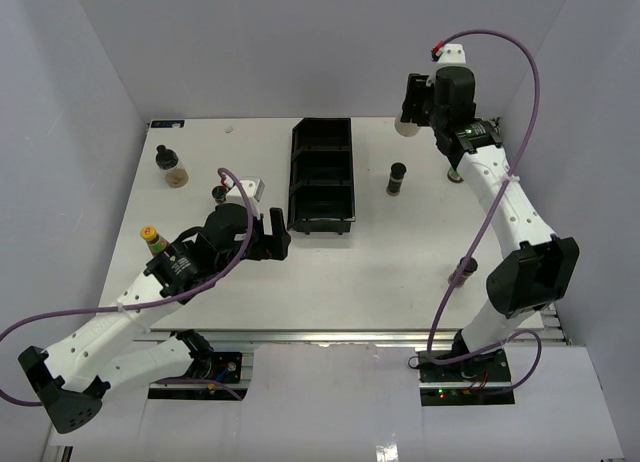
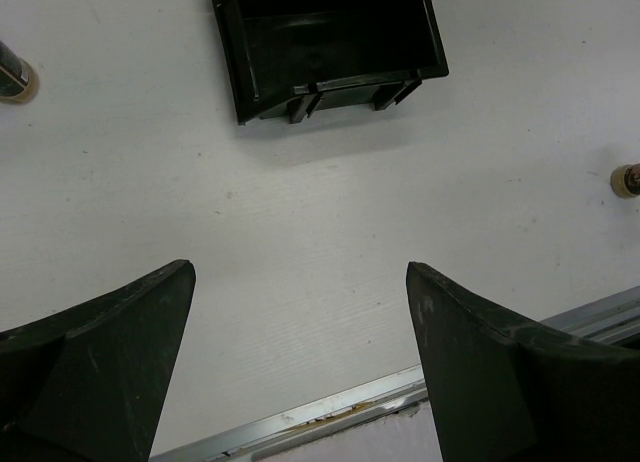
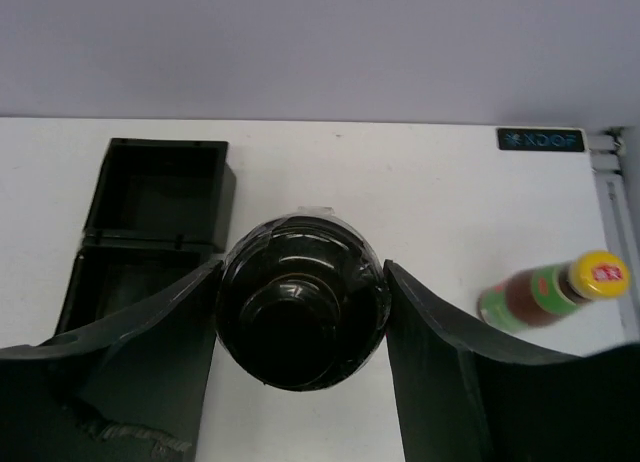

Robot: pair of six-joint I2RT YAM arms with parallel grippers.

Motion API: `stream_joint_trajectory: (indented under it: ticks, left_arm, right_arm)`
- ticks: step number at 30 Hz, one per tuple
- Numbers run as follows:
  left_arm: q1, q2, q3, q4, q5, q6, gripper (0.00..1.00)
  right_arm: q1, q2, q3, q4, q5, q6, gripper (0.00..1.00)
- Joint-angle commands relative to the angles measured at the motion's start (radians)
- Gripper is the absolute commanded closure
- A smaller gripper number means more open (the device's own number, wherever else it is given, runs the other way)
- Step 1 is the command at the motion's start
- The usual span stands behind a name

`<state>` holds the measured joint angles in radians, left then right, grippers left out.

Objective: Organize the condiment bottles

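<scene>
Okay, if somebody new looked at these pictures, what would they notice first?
Most likely the right gripper, shut on a black-capped jar at the table's far right, with the jar filling the right wrist view. Next comes the long black tray in the middle of the table, with the left gripper wide open and empty just short of its near end.

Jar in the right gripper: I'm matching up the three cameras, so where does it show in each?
Top external: jar is at the upper right, held above the table, right of the tray.
Left wrist: not in it; the tray's end shows, top centre.
Right wrist: centre, black cap facing the camera, between the right gripper's fingers.
Shared landmark: the tray, in all three.
</scene>
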<state>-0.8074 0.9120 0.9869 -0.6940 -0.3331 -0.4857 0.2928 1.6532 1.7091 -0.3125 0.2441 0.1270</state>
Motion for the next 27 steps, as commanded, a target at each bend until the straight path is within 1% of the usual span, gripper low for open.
stream_joint_trajectory:
  ticks: [1,6,9,12,17,21,27]
  left_arm:
    - [0.001,0.038,0.064,-0.066,-0.039,-0.024,0.02]
    - [0.002,0.035,0.064,-0.067,-0.053,-0.029,0.02]
    - [0.002,0.035,0.067,-0.07,-0.06,-0.031,0.02]
    - [0.004,0.046,0.076,-0.075,-0.074,-0.027,0.02]
    - [0.005,0.064,0.081,-0.052,-0.089,-0.017,0.02]
    - [0.005,0.085,0.085,-0.04,-0.094,0.002,0.02]
    - [0.007,0.119,0.073,-0.026,-0.115,0.019,0.02]
  right_arm:
    - [0.043,0.148,0.166,0.23,-0.076,-0.057,0.92]
    - [0.092,0.295,0.296,0.34,-0.156,-0.078,0.92]
    - [0.122,0.407,0.371,0.39,-0.138,-0.094,0.92]
    - [0.139,0.487,0.446,0.43,-0.139,-0.086,0.92]
    - [0.148,0.592,0.479,0.57,-0.14,-0.08,0.92]
    - [0.151,0.685,0.555,0.611,-0.139,-0.078,0.92]
    - [0.152,0.741,0.519,0.679,-0.121,-0.078,0.92]
